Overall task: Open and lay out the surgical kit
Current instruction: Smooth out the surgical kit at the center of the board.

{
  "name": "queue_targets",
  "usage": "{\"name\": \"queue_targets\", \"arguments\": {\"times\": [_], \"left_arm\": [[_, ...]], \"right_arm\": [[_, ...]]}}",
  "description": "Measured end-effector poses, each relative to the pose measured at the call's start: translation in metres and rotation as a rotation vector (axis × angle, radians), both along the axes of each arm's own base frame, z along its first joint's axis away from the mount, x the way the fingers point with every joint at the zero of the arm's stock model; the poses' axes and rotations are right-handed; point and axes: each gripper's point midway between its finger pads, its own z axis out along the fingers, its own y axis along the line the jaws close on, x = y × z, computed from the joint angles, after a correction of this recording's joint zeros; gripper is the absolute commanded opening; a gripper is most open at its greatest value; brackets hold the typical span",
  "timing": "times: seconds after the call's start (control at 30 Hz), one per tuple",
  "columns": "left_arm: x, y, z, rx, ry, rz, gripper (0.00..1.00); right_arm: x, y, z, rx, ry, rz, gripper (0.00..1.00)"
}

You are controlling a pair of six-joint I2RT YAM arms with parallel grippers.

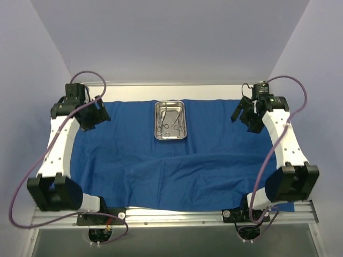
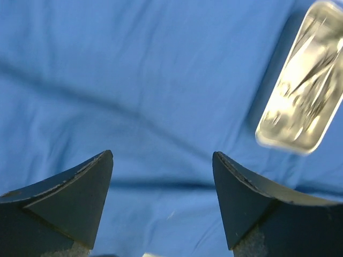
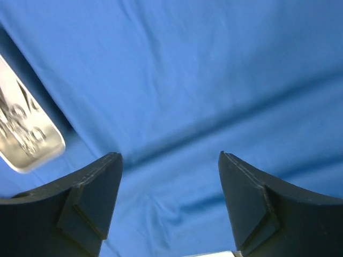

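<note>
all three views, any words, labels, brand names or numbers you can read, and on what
None: no readable text in any view. The blue cloth is plain, and the steel tray and the instruments in it show no legible marking; any engraving would be too small or blurred to tell.

A pale table (image 1: pixel 177 92) sits boxed in by plain lavender-white walls (image 1: pixel 171 37) behind and on both sides. A ridged aluminium rail (image 1: pixel 177 216) runs along the table's near edge, with a flat grey panel (image 1: pixel 171 242) just below it.
</note>
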Motion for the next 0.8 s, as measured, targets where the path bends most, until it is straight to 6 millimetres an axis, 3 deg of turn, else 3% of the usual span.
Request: {"name": "queue_targets", "arguments": {"times": [0.07,0.1,0.17,0.23,0.33,0.53,0.67,0.8], "left_arm": [[0.037,-0.003,-0.005,-0.018,0.021,-0.015,0.85],[0.054,-0.004,-0.01,-0.02,0.038,-0.019,0.89],[0.084,-0.003,-0.03,-0.006,0.085,-0.026,0.94],[0.099,0.001,-0.059,0.021,0.157,-0.027,0.94],[0.104,0.004,-0.099,0.052,0.285,-0.036,0.94],[0.093,0.004,-0.161,0.146,0.508,-0.069,0.9],[0.084,-0.005,-0.18,0.2,0.594,-0.109,0.9],[0.092,-0.004,-0.193,0.235,0.633,-0.129,0.89]], "right_arm": [[0.03,0.0,-0.005,0.0,0.009,0.005,0.83],[0.047,0.0,-0.009,-0.003,0.006,0.009,0.91],[0.074,-0.002,-0.02,-0.017,0.026,0.021,0.96],[0.094,-0.005,-0.034,-0.045,0.057,0.039,0.99],[0.108,-0.005,-0.058,-0.074,0.114,0.083,1.0],[0.1,0.02,-0.115,-0.1,0.276,0.215,1.0],[0.077,0.046,-0.142,-0.098,0.351,0.297,1.0],[0.07,0.061,-0.169,-0.091,0.401,0.335,1.0]]}}
